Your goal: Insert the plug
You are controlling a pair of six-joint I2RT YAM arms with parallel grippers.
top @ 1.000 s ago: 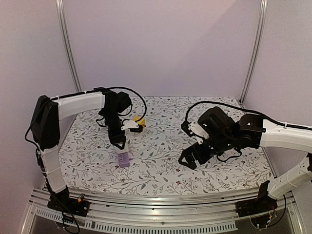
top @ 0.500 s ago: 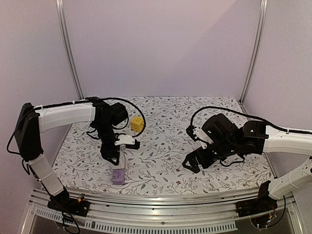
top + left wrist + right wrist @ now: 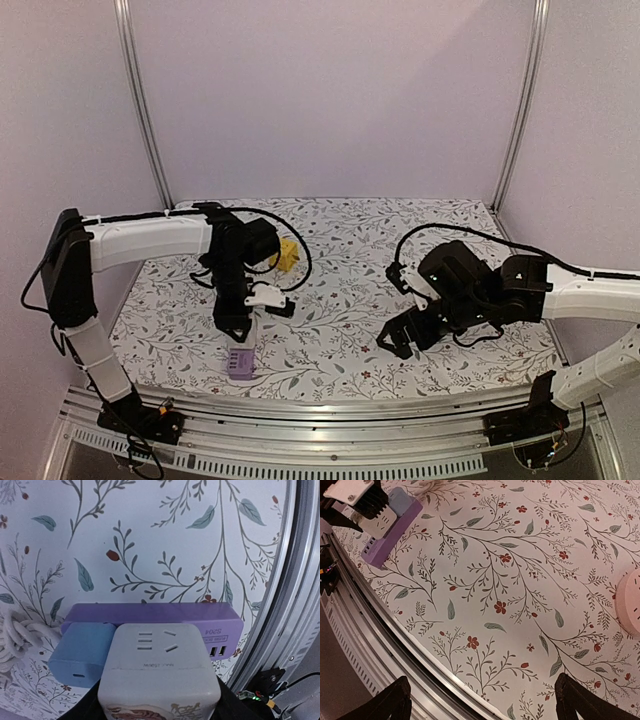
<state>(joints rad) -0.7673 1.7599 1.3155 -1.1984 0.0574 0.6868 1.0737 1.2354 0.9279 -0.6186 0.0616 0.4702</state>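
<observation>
The plug (image 3: 160,665) is a white cube with socket slots on its face, and my left gripper (image 3: 160,702) is shut on it, a dark finger on each side. It stands against the purple power strip (image 3: 150,614), right beside a blue adapter (image 3: 80,652) plugged into the strip. How deep the plug sits is hidden. From above, the left gripper (image 3: 235,318) points down at the strip (image 3: 240,363) near the table's front edge. The right gripper (image 3: 405,335) hovers open over the cloth at the right, holding nothing. In the right wrist view the strip (image 3: 387,537) and the plug (image 3: 377,519) lie far left.
A yellow block (image 3: 285,255) lies behind the left arm. A white cable (image 3: 15,635) coils left of the strip. The metal rail (image 3: 295,605) of the table's front edge runs close by the strip. A pale round object (image 3: 630,602) sits at the right wrist view's edge.
The left gripper and the purple strip have shifted together toward the front edge, and the gripper is still moving. The right arm has sunk slightly and drawn nearer the front.
</observation>
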